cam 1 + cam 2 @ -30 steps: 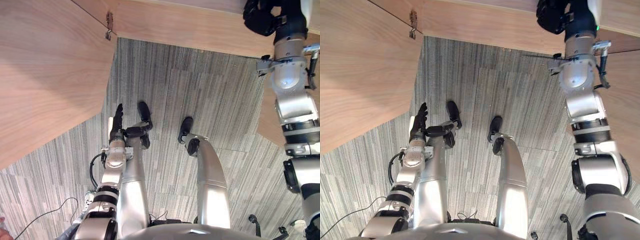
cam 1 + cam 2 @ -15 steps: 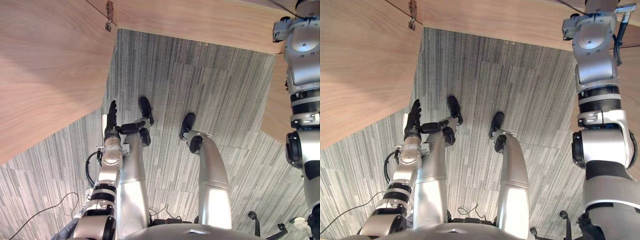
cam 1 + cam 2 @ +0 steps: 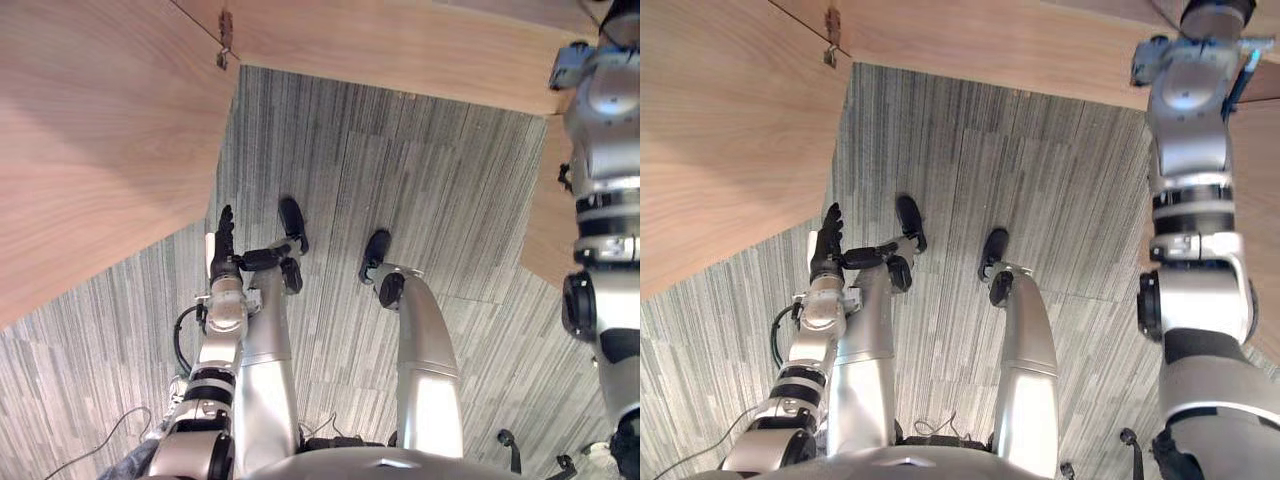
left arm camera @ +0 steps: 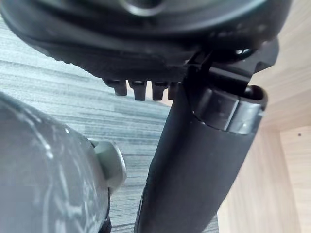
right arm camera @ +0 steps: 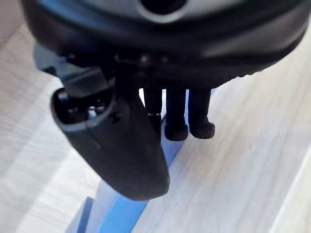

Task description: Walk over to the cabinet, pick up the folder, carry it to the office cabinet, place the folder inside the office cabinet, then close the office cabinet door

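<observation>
Looking past your right hand (image 5: 121,145), you see the blue folder (image 5: 115,218) on pale wood (image 5: 233,170), while your left hand (image 3: 222,242) hangs straight-fingered.

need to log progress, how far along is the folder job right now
Fetching and carrying look done: the right hand appears empty, with the blue folder on a light wood surface, likely inside the office cabinet. Its door stands swung open beside the robot. The left hand hangs open, idle. Left: withdraw, shut the door.
</observation>
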Available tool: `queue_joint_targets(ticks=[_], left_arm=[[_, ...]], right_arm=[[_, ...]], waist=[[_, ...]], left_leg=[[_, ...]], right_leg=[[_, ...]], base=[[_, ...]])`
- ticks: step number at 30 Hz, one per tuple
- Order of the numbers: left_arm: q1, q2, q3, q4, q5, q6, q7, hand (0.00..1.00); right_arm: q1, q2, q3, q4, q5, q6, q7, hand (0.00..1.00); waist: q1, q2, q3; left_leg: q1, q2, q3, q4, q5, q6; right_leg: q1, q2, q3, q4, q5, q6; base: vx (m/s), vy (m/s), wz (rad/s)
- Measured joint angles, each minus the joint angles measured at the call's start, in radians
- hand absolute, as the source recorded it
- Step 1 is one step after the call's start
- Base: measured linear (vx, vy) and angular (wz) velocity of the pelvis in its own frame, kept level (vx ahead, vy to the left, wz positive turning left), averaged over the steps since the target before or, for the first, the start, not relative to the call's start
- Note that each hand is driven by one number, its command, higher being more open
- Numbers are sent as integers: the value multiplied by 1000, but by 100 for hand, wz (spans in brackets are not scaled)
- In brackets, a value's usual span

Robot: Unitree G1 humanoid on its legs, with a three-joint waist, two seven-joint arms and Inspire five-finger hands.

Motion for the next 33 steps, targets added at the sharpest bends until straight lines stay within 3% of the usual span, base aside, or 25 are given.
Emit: queue_joint_targets(ticks=[4,8,10,12,16,19,21,27,32,33], left_arm=[[13,-23,-6,4,2,10,-15,100],[71,-40,-32,3,17,25,-43,100],[101,-40,-40,3,33,25,-52,100],[131,-39,-40,12,47,26,-75,100],[157,-45,-42,61,75,30,-89,100],[174,-38,-49,120,81,31,-89,100],[176,-30,-59,179,93,32,-87,100],[176,-3,-56,326,122,45,-88,100],[234,13,-36,369,147,56,-84,100],[245,11,-36,382,156,56,-84,100]], right_arm=[[265,54,-69,-292,-3,-14,-6,0],[564,165,-64,-527,-24,-65,10,0],[663,198,-22,-580,-21,-101,32,0],[756,242,74,-600,-21,-142,115,0],[894,311,231,-593,-26,-164,240,0],[983,393,298,-504,-63,-180,301,0],[1005,451,299,-339,-101,-181,317,0],[988,494,253,111,-196,-128,314,0],[1000,512,159,314,-219,-117,296,0],[1001,514,136,364,-219,-115,288,100]], waist=[[-11,-2,-1],[-40,-5,-8],[-51,-9,-36],[-57,-21,-52],[-56,-32,-119],[-57,-41,-177],[-60,-44,-205],[-78,-31,-243],[-84,-25,-283],[-84,-23,-301]], left_leg=[[59,10,13,12,-23,2],[191,24,42,29,-76,-7],[233,33,50,28,-88,-14],[320,44,65,16,-105,-14],[450,35,89,-43,-115,-18],[560,12,109,-120,-112,-22],[647,-7,127,-194,-97,-29],[794,-54,155,-362,-42,-34],[929,-93,200,-519,13,-40],[952,-102,212,-555,30,-42]], right_leg=[[51,7,19,5,-4,4],[173,13,42,-6,-25,17],[217,23,47,-28,-25,20],[310,36,56,-74,-22,27],[442,40,67,-160,-10,38],[551,39,76,-251,5,50],[636,40,86,-341,36,57],[794,46,107,-558,132,74],[895,52,156,-694,211,80],[906,52,167,-717,226,80]], base=[[-12,16,-15],[7,23,-19],[72,7,-21],[96,6,-24],[153,26,-7],[148,39,-3],[180,69,-10],[119,48,-10],[60,46,-29],[11,32,-26]])
